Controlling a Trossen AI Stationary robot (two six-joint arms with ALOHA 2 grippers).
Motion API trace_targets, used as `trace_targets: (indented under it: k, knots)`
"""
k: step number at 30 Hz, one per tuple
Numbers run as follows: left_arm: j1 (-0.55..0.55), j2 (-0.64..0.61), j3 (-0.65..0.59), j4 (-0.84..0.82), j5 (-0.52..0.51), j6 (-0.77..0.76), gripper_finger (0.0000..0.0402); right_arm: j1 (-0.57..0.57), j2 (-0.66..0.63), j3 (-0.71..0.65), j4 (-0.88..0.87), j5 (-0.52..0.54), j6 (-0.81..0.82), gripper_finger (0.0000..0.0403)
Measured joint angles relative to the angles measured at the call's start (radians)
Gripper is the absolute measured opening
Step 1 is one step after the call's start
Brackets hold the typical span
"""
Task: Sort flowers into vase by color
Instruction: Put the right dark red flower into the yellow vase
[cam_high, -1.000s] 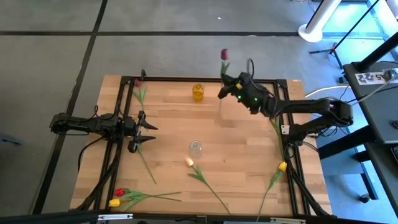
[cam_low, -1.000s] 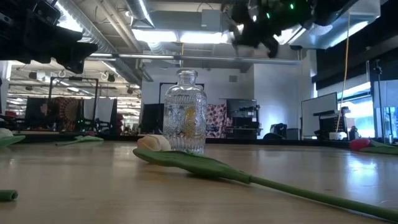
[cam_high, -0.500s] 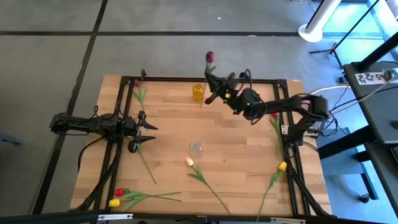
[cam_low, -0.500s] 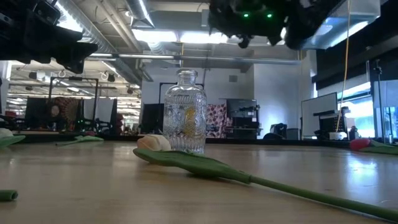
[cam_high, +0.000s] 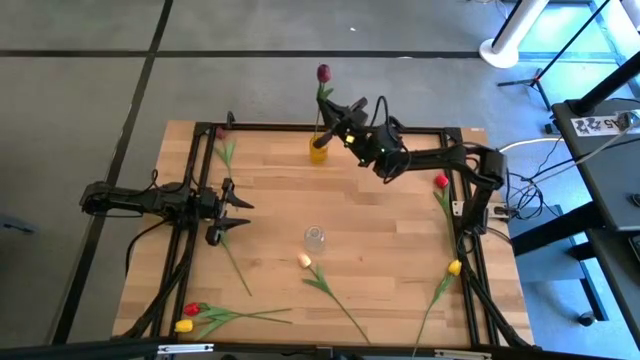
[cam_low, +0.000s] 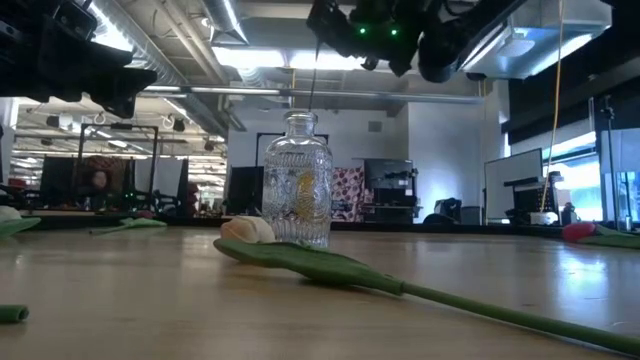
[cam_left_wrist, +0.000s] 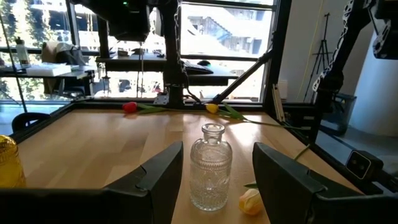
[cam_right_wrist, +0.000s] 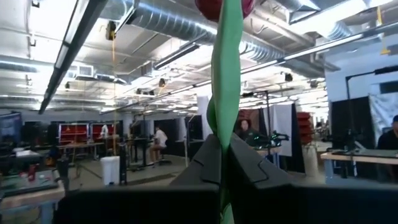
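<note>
My right gripper (cam_high: 337, 119) is raised over the table's far edge and shut on a tulip with a dark red-purple head (cam_high: 323, 73). The tulip's stem runs down to the small yellow vase (cam_high: 318, 150); I cannot tell whether its end is inside. The clear glass vase (cam_high: 314, 238) stands mid-table, and a peach tulip (cam_high: 304, 261) lies beside it. My left gripper (cam_high: 236, 206) waits open at the table's left, facing the clear vase (cam_left_wrist: 210, 167). My right gripper pinches the tulip's green stem and leaf (cam_right_wrist: 224, 127) between its two fingers, well below the head (cam_right_wrist: 224, 6). The fingers come tilted upward from the table's right, across the stem. The flower stands nearly upright, head above the fingers, its thin lower stem (cam_low: 313, 72) hanging below them.
Red and yellow tulips (cam_high: 188, 317) lie at the near left corner. A red one (cam_high: 440, 181) and a yellow one (cam_high: 454, 267) lie along the right edge, and another (cam_high: 223, 140) at the far left. A bare stem (cam_high: 236, 265) lies near my left gripper. A dark frame borders the table.
My right gripper has moved toward the table's left along the far edge, carrying the upright tulip from right of the yellow vase to just over it. The flower's head has travelled left with it. The gripper has stayed shut on the stem.
</note>
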Motion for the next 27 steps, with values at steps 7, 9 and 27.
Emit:
trace_targets:
  k: [7,9,27]
  knots:
    - [0.000,0.000,0.000,0.000,-0.001,0.000,0.0190,-0.037,0.016,0.050,-0.001,-0.037,-0.024,0.0004]
    - [0.000,0.000,0.000,0.000,0.000,0.000,0.0190,-0.055,0.016,0.054,-0.003,-0.042,-0.024,0.0003]
    - [0.000,0.000,0.000,0.000,0.000,0.000,0.0190,-0.094,0.098,0.121,-0.070,0.023,-0.020,0.0003]
